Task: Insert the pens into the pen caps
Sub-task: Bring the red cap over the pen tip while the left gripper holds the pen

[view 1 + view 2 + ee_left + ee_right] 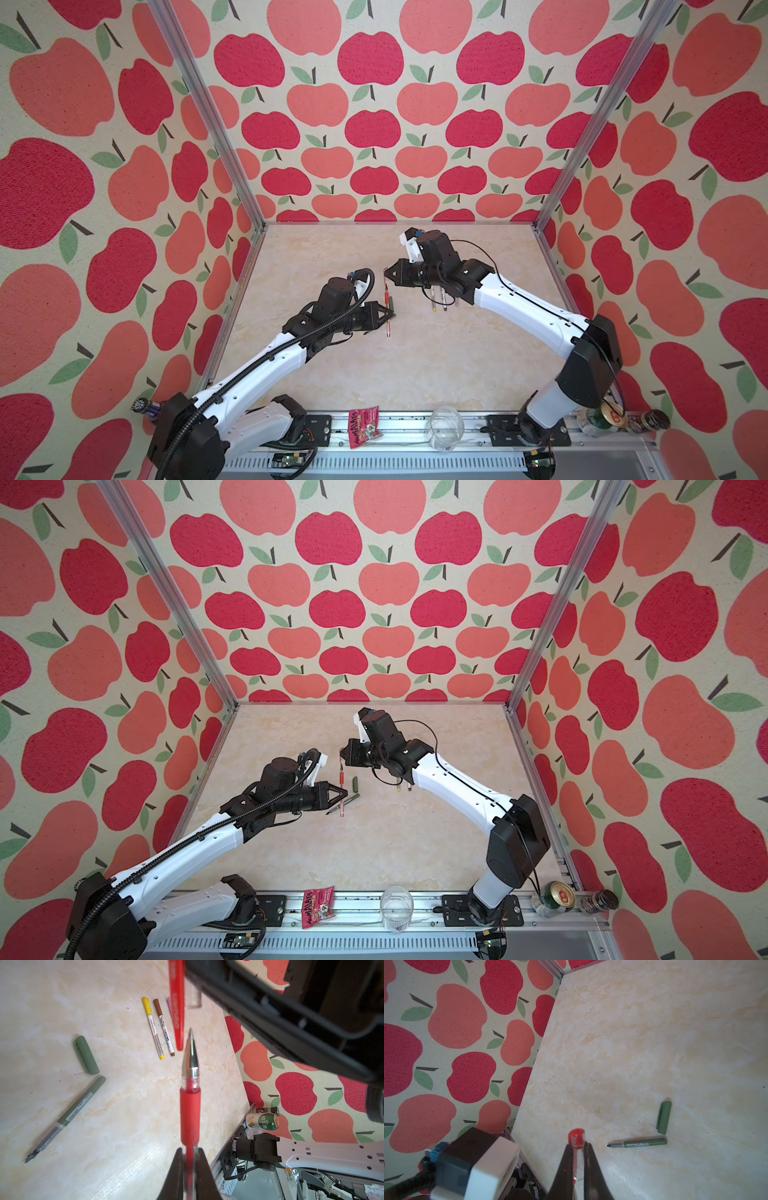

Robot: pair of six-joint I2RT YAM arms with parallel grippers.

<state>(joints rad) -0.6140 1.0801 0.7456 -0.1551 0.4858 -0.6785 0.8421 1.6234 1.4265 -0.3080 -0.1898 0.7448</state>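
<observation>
- Red pen (190, 1105): left gripper (190, 1159) jaws pinch its clear barrel behind the rubber grip. Metal tip is bare, and the pen is held off the table (104, 991).
- Red cap (176, 1001): right gripper (576, 1147) jaws are clamped on it. Its near end sits just beside the tip, not over it.
- Judgement: tip looks slightly off the cap's axis. Square the two up first, then slide straight along the barrel, slowly, until seated.
- Risk: a skewed push could swivel either piece in its narrow pinch.
- Farther out: green pen (70, 1113) and green cap (86, 1055) lie apart, uncapped. Yellow marker (153, 1026) and brown marker (164, 1026) lie side by side, capped.
</observation>
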